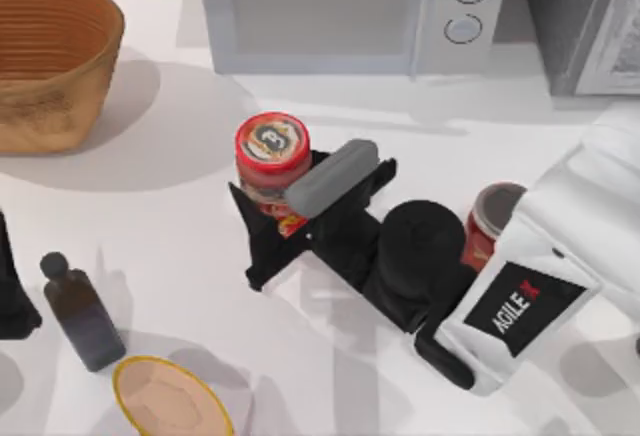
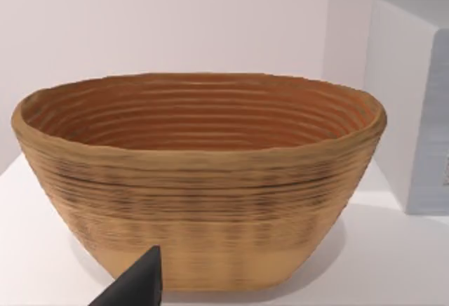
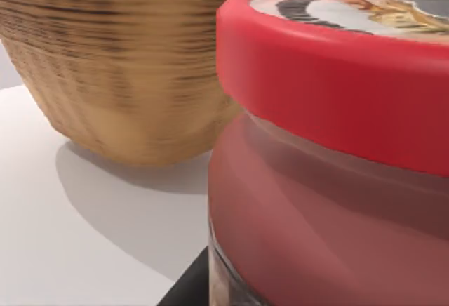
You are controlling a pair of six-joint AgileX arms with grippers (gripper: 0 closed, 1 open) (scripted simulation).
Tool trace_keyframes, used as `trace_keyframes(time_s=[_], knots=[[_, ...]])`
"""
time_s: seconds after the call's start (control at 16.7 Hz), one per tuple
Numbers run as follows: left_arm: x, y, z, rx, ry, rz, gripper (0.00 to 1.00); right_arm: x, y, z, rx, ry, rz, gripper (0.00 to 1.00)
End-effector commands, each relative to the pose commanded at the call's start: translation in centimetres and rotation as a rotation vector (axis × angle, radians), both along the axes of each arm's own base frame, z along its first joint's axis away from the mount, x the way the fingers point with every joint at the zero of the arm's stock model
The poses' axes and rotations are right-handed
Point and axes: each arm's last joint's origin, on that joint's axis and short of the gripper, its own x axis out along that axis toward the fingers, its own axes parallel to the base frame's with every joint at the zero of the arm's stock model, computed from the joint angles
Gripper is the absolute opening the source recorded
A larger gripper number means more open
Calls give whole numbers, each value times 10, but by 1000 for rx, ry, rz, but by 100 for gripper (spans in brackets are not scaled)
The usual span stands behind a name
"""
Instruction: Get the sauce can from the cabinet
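Table (image 1: 180, 216): white, carrying everything.
Left end effector (image 1: 12, 296): parked at left edge; opening cannot be told.
Can (image 1: 272, 161): upright mid-table, before the microwave (image 1: 350, 11).
Right end effector (image 1: 275, 221): fingers closed around the can.
Cabinet (image 1: 590, 16): far right corner.

Bare table (image 1: 200, 206) left of sauce can (image 1: 272, 151); microwave (image 1: 350, 11) blocks behind

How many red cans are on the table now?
2: the sauce can at the middle, between the right gripper's fingers, and another can right of it, partly hidden by the arm.
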Motion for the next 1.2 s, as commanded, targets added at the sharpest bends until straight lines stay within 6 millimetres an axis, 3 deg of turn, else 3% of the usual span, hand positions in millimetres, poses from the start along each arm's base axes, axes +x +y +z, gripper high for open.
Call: trace_keyframes(time_s=[0.06,0.84,1.2], knots=[[0,0,0,0,0,0,100,0,0,0,0,0,0,0],[0,0,0,0,0,0,100,0,0,0,0,0,0,98],[0,0,0,0,0,0,100,0,0,0,0,0,0,100]])
